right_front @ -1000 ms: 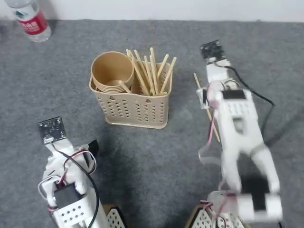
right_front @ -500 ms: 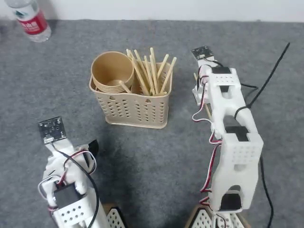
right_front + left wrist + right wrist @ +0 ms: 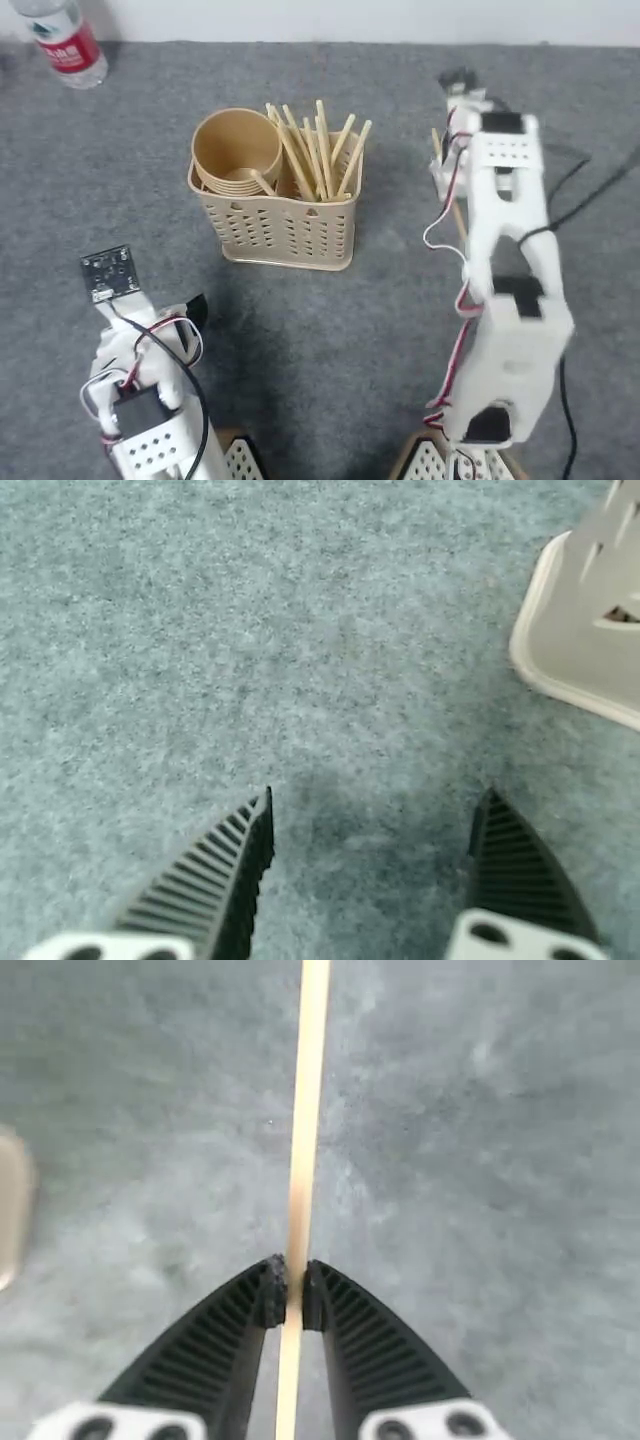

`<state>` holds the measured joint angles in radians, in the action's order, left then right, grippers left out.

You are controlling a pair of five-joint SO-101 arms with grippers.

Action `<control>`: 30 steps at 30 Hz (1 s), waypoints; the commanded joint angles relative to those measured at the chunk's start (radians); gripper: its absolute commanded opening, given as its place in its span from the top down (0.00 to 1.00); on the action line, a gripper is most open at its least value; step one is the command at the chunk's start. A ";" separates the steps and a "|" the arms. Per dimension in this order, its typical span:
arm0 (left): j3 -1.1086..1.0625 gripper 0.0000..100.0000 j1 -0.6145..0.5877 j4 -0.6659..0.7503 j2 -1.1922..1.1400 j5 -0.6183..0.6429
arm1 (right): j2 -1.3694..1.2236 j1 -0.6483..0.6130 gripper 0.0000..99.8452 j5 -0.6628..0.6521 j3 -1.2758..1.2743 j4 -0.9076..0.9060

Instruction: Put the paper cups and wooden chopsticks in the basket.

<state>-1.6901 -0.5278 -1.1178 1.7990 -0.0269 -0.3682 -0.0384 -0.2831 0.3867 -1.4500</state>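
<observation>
The beige basket [image 3: 280, 225] stands mid-table, holding stacked paper cups [image 3: 237, 150] and several wooden chopsticks [image 3: 320, 150]. To its right, my right gripper [image 3: 288, 1290] is shut on a single wooden chopstick [image 3: 308, 1110], which runs straight out between the fingertips over the grey carpet. From above, that chopstick [image 3: 458, 215] pokes out beside the right arm [image 3: 505, 200]. My left gripper [image 3: 370, 825] stays open with nothing in it, low over the carpet at front left, with a corner of the basket [image 3: 580, 630] ahead of it.
A plastic bottle [image 3: 62, 40] with a red label stands at the far left corner. Grey carpet covers the table. The right arm's cable trails off to the right.
The right gripper has turned a little and closed on the lone chopstick. The left arm has not moved.
</observation>
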 commanded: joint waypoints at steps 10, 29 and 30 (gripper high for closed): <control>0.007 0.70 0.005 -0.002 0.014 -0.011 | 0.670 -0.248 0.99 -0.006 0.063 -0.260; 0.007 0.70 0.005 -0.003 0.014 -0.011 | 1.391 -0.409 0.93 0.186 -0.845 0.653; 0.007 0.70 0.005 -0.003 0.014 -0.011 | 1.389 -0.423 0.93 0.186 -0.859 0.716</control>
<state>-1.6901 -0.5278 -1.1178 1.7990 -0.0269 0.9759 -0.4296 -0.1051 -0.4173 -0.9774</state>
